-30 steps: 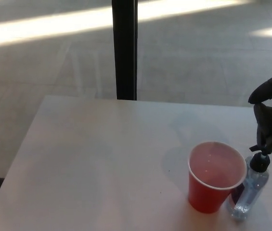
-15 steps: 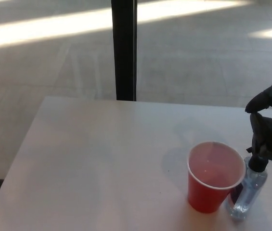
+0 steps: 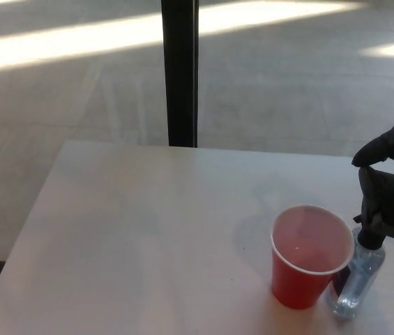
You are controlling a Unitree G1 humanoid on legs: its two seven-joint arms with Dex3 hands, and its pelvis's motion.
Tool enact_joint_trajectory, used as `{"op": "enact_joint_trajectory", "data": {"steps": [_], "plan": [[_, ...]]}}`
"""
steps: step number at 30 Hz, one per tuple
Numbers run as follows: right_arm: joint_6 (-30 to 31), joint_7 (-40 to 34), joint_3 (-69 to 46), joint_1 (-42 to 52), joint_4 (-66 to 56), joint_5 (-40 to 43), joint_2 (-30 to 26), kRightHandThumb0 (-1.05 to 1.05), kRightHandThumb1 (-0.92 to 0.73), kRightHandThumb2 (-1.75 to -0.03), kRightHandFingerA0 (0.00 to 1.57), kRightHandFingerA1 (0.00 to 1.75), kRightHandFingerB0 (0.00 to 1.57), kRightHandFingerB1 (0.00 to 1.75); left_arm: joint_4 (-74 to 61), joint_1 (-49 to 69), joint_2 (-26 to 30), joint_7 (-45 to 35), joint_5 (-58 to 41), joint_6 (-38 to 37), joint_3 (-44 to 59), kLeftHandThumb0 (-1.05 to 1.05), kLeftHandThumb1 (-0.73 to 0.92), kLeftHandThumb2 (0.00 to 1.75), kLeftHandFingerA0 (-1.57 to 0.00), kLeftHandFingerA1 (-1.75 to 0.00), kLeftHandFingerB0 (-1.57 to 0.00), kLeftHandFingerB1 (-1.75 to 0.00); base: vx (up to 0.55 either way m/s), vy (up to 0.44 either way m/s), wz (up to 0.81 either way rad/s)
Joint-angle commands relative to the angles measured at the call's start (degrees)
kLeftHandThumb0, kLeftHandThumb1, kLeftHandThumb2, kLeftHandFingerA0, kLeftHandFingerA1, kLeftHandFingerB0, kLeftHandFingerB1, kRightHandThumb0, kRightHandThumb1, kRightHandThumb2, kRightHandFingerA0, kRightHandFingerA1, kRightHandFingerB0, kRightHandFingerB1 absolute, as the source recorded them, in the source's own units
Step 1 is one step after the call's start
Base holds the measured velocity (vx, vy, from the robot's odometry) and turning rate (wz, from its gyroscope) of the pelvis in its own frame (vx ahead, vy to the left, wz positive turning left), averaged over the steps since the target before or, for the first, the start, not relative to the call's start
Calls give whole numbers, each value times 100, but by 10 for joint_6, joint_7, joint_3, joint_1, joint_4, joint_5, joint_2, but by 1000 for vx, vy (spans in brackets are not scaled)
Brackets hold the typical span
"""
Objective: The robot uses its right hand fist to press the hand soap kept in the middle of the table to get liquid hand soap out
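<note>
Pale grey flooring streaked with bands of sunlight fills the background, cut by a dark vertical post (image 3: 180, 70) that stands behind the far edge of the white desk (image 3: 134, 230). Toward the near right of the desk stands a red cup (image 3: 311, 255), empty as far as can be seen, and just beside it on the right, touching or nearly so, is the clear soap bottle (image 3: 355, 283) with its black pump head (image 3: 369, 237); the bottle sits well to the right of the desk's middle, upright or only slightly tilted. The right hand (image 3: 386, 192) comes in from the right edge, sitting on or just above the pump head, its dark fingers curled inward into a loose fist with nothing grasped; whether it truly bears on the pump cannot be told from this angle. The left hand does not show. The step in hand looks like the press itself, at or close to first contact. The next move would call for a straight downward push through the pump's travel, keeping the fist centred so the slim bottle does not tip toward the cup. Where the nozzle points is hard to make out, so whether soap would land in the cup is uncertain.
</note>
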Motion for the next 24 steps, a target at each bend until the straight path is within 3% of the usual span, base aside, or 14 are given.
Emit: {"op": "enact_joint_trajectory", "data": {"steps": [1,2,3,4,8,10,11,12,13,14,16,19,22,24], "plan": [[26,-7,15,32,21,-28,0,-28,-57,-110,102,175,79,154,9,-2,5,-1,-5,-4,3,5,47,130,-133,-166,-88,-126,0,0,0],[28,-7,14,34,20,-27,-1,-27,-57,-113,103,175,80,152,9,-3,6,-3,-7,1,4,6,46,131,-134,-167,-94,-131,0,0,0],[28,-6,12,36,21,-23,0,-27,-57,-113,104,175,81,150,6,-3,6,-1,-5,3,2,1,49,133,-110,-175,-71,-126,0,0,0],[29,-6,11,38,22,-23,0,-27,-57,-113,105,175,81,149,4,-2,6,2,-4,5,2,2,52,135,-133,-170,-78,-121,0,0,0],[37,-10,9,39,20,-19,2,-27,-56,-115,105,175,80,151,1,-2,6,-3,-6,-1,4,9,49,137,-132,-169,-78,-120,0,0,0],[28,-6,11,44,25,-23,0,-27,-58,-111,106,175,79,148,-1,-1,7,-2,-3,-1,0,0,49,132,-131,-166,-79,-119,0,0,0],[27,-7,12,45,27,-23,0,-27,-59,-111,108,175,81,146,-3,1,6,-3,-4,-4,1,-7,48,131,-132,-167,-84,-125,0,0,0],[26,-7,10,44,28,-22,1,-27,-59,-111,109,175,82,146,-1,-3,6,-4,-6,-4,3,5,46,136,-133,-167,-94,-132,0,0,0],[19,-6,11,44,33,-24,1,-27,-58,-112,110,175,82,147,-2,-7,6,4,-10,3,7,0,42,132,-131,-169,-84,-127,0,0,0],[12,-6,14,45,37,-30,-1,-29,-57,-111,108,175,81,151,-11,-7,4,10,-12,11,10,-5,48,130,-123,-166,-79,-126,0,0,0],[15,-10,15,43,36,-30,2,-29,-56,-111,107,175,81,152,-15,-6,5,11,-7,10,6,-1,46,131,-123,-165,-83,-126,0,0,0],[17,-14,13,45,38,-28,3,-29,-57,-110,107,175,80,151,-21,-7,7,13,-5,15,4,-3,49,129,-119,-162,-70,-116,0,0,0],[21,-14,13,47,40,-22,5,-27,-60,-109,106,175,77,151,-23,-8,7,14,-4,18,4,11,42,134,-124,-161,-87,-127,0,0,0],[20,-14,13,46,42,-22,5,-27,-60,-109,106,175,77,151,-23,-9,8,15,-2,19,3,11,42,134,-124,-161,-87,-127,0,0,0]]}}
